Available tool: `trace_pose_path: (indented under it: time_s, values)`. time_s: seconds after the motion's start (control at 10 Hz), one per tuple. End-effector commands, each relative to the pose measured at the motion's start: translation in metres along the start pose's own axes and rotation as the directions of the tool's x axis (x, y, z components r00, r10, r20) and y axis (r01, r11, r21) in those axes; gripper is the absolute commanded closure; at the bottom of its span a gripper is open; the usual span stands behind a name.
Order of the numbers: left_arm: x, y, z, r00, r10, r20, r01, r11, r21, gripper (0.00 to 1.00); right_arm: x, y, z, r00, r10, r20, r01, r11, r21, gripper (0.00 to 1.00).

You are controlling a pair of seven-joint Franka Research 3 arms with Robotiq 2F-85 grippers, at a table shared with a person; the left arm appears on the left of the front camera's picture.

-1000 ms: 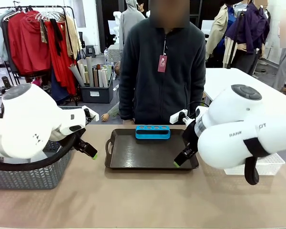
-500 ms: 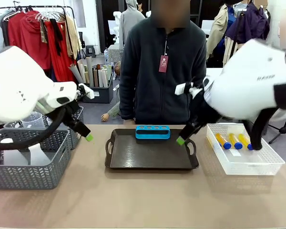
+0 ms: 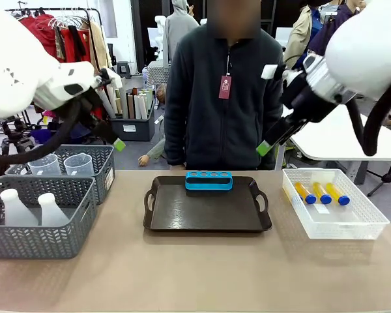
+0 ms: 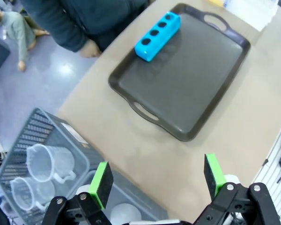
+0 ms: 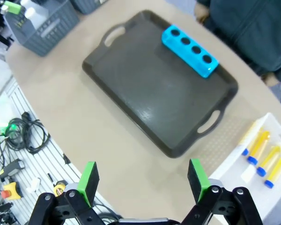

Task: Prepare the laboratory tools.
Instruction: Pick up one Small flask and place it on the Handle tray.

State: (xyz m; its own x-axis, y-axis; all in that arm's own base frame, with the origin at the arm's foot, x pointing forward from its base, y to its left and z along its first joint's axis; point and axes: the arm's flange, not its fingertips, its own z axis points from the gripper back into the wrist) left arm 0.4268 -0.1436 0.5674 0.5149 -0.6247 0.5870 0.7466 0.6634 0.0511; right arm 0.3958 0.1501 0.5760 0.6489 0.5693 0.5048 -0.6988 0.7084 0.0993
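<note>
Front view, left end effector (image 3: 119, 145): high over the grey mesh baskets (image 3: 39, 186); one green pad shows, spread cannot be told here.
Front view, right end effector (image 3: 263, 149): high, between tray (image 3: 202, 218) and white mesh basket (image 3: 371, 225); spread also unreadable.
Front view, tools: two conical flasks (image 3: 16, 207) in the near grey basket, two measuring jugs (image 3: 78, 164) in the one behind, four yellow tubes (image 3: 319, 193) lying side by side in the white basket. The tray on the desk (image 3: 195, 274) holds a blue tube rack (image 3: 208, 180).
Left wrist view: fingers wide apart, empty; the jugs sit lower left.
Right wrist view: fingers wide apart, empty; the tubes lie lower right.
Risk: the tubes lie close together, so wide fingers may drag a neighbour or snag the mesh wall. The flasks look light and may tip.
View difference: the wrist views settle the finger spread; the front view gives height above the desk.
</note>
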Motion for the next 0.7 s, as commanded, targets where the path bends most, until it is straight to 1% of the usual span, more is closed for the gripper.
trace_pose_path:
  time_s: [0.0,0.2,0.3,0.6]
  values:
    - [0.003,-0.001,-0.005,0.999,-0.02,0.034,0.02,1.0,-0.002,0.0,-0.007,-0.012,0.01,0.999,0.022,0.045,-0.024,0.999,0.032,0.0]
    - [0.002,-0.004,-0.009,0.998,-0.019,0.056,0.015,0.998,0.061,0.0,-0.013,-0.017,0.013,0.994,0.042,0.096,-0.045,0.999,0.03,0.0]
    - [0.008,-0.002,0.003,1.0,-0.011,0.021,0.011,1.0,0.018,0.0,-0.002,-0.012,0.015,0.999,0.002,0.035,-0.002,1.0,0.0,0.0]
    - [0.008,-0.002,0.003,1.0,-0.011,0.021,0.011,1.0,0.018,0.0,-0.002,-0.012,0.015,0.999,0.002,0.035,-0.002,1.0,0.0,0.0]
